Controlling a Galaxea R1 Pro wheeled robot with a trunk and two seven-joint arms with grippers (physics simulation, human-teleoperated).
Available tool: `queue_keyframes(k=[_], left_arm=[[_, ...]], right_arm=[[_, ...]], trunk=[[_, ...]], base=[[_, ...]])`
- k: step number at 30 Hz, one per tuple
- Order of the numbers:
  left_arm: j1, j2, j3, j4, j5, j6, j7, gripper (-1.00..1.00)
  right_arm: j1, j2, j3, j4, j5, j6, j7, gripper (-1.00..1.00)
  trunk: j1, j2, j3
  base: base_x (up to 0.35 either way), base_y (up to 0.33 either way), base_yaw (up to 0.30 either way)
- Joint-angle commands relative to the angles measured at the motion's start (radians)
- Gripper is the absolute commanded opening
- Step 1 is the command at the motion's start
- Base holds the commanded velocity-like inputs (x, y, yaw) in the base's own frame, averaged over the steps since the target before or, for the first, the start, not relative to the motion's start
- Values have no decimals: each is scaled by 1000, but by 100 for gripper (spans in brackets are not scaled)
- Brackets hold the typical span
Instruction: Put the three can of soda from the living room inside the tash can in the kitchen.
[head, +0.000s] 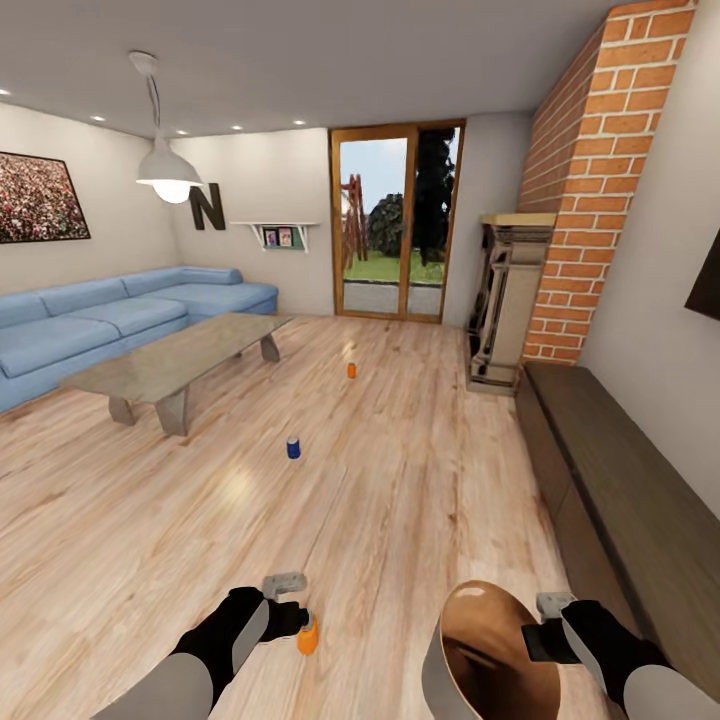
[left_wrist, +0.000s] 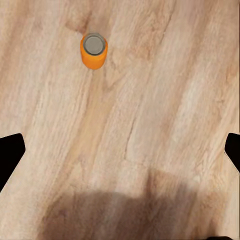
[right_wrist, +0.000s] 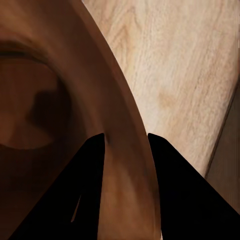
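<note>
In the living room, three soda cans stand upright on the plank floor. The blue can is mid-floor and the reddish can is farther off toward the glass doors. The orange can stands just beside my left gripper, which hangs above the floor, open wide, the can beyond its fingers. My right gripper is shut on the rim of the trash can, a grey bucket tilted so that its glossy brown inside faces me.
A glass-topped low table and a blue sofa stand on the left. A long dark low cabinet runs along the right wall, with the brick fireplace behind it. Open floor stretches between them.
</note>
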Motion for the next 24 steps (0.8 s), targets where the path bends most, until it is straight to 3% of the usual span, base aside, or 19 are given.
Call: queue_keyframes(k=[1,12,24], left_arm=[[0,0,0,0,0,0,0,100],[0,0,0,-1,0,-1,0,100],[0,0,0,-5,0,-1,-2,100]], right_arm=[[0,0,-3,0,-12,1,6,-100],[0,0,-3,0,-12,1,6,-100],[0,0,-3,0,-12,1,6,-100]], trunk=[[0,0,0],[0,0,0],[0,0,0]], base=[[306,-178,0],[279,-149,0],[80,-16,0]])
